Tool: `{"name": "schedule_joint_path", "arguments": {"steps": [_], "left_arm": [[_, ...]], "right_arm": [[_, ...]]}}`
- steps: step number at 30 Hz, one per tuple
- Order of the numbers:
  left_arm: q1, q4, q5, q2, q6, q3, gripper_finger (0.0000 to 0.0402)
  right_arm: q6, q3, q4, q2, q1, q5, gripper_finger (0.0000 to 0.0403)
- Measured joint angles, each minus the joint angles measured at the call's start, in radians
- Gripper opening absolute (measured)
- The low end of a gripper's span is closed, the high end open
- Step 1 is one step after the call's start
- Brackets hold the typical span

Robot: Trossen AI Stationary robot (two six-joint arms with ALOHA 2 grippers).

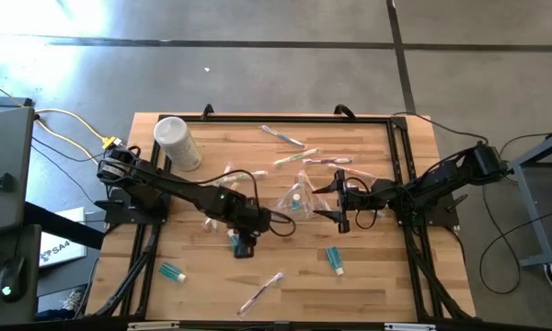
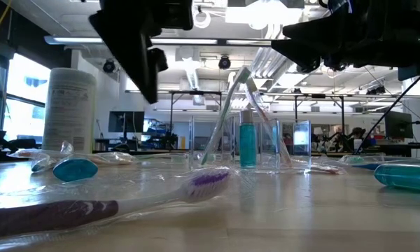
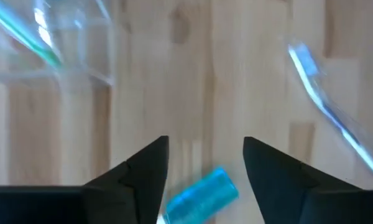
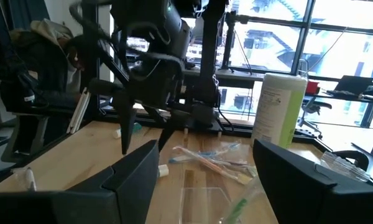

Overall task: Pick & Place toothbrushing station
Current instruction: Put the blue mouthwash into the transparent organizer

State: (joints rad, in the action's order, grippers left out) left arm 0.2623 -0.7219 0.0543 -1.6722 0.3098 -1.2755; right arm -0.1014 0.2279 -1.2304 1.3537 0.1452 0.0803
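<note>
Purple-bristled toothbrush lies nearest on the desk. Left end effector hangs open above a teal tube. Right end effector, open and empty, faces the toothbrushing station just ahead. Clear, light, likely slippery and brittle; pinching one thin wall looks best.

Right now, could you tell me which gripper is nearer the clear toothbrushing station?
Right. The right gripper sits just beside the toothbrushing station, facing it; the left gripper hangs farther off, over a small teal tube.
</note>
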Motion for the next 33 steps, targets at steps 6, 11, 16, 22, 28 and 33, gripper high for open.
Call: {"name": "schedule_joint_path", "arguments": {"steps": [6, 11, 16, 22, 28, 33], "left_arm": [[0.023, -0.140, 0.031, 0.000, -0.032, 0.000, 0.0212], [0.086, -0.146, -0.029, 0.000, -0.202, 0.000, 0.0212], [0.138, -0.132, -0.078, 0.000, -0.350, 0.024, 0.0212], [0.151, -0.107, -0.100, 0.000, -0.359, 0.086, 0.0212], [0.150, -0.036, -0.146, 0.000, -0.371, 0.136, 0.0212], [0.150, -0.045, -0.135, -0.030, -0.389, 0.154, 0.0212]], "right_arm": [[0.000, 0.000, 0.000, 0.000, 0.000, 0.000, 0.0254], [0.000, 0.000, 0.000, 0.000, 0.000, 0.000, 0.0254], [0.000, 0.000, 0.000, 0.000, 0.000, 0.000, 0.0254], [0.001, 0.000, 0.001, 0.000, 0.000, 0.000, 0.0254], [0.002, 0.000, 0.001, 0.000, 0.000, 0.000, 0.0254], [0.003, 0.000, 0.001, 0.000, 0.000, 0.000, 0.0254]]}}
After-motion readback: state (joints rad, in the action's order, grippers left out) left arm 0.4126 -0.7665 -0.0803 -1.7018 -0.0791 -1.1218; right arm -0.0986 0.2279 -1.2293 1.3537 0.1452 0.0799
